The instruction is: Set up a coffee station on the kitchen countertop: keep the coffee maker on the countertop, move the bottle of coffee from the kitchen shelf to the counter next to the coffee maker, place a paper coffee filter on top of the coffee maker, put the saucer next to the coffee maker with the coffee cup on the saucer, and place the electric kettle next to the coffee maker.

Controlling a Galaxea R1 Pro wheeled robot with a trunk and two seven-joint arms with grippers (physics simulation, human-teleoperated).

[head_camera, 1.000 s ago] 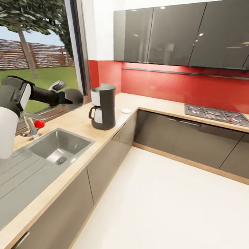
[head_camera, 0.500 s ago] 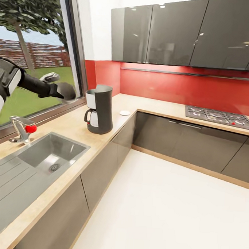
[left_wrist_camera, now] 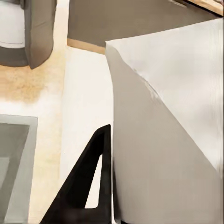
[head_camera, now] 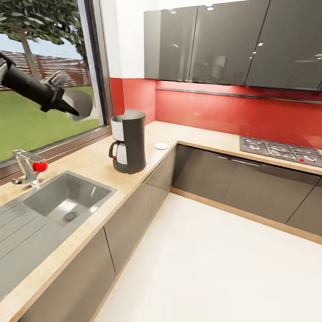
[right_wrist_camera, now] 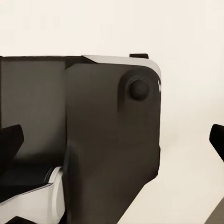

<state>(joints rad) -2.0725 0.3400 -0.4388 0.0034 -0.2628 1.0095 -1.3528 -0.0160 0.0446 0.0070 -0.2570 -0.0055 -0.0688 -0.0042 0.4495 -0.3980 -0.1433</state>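
Left hand [head_camera: 64, 106] is up high in front of the window, pinching the paper coffee filter [head_camera: 79, 105] between its fingers [left_wrist_camera: 88, 172], short of the coffee maker [head_camera: 129, 141] and above it. That machine stands on the bench [head_camera: 97, 160], saucer [head_camera: 161, 145] beyond it. Right hand: fingertips at the wrist view's edges, spread wide, holding nothing. Filter placement looks next; cup, kettle and coffee bottle appear outstanding.
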